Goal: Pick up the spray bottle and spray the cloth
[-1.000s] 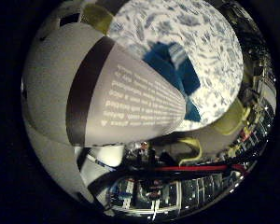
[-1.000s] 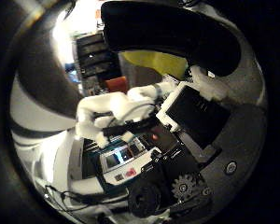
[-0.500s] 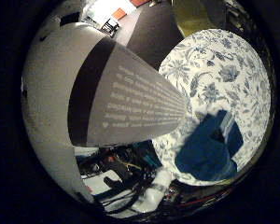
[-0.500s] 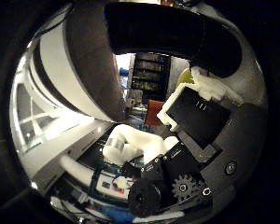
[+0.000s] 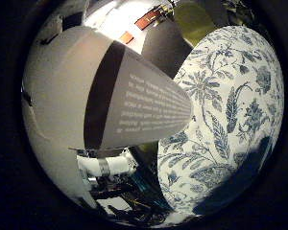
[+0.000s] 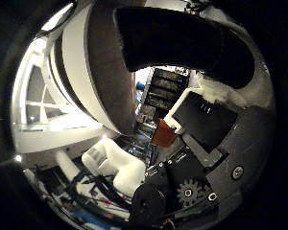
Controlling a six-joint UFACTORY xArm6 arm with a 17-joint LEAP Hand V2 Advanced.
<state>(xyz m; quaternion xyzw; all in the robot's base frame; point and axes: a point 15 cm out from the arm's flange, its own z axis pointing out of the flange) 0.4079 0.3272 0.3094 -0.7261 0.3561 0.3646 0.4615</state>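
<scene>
Little-finger palm view: your spray bottle (image 5: 110,100), white with a dark band, fills the frame's left, close against the palm. Floral tablecloth (image 5: 230,120) right; blue cloth (image 5: 240,184) lower right. Thumb view: hand (image 6: 197,143) clasps the bottle.

The hand (image 6: 201,143) is curled round the spray bottle (image 5: 110,100), which lies tight against the palm and fills much of the little-finger palm view. A dark padded finger (image 6: 182,40) wraps across the bottle's body, and black geared parts and white finger segments sit just beside the bottle on the thumb side.
</scene>
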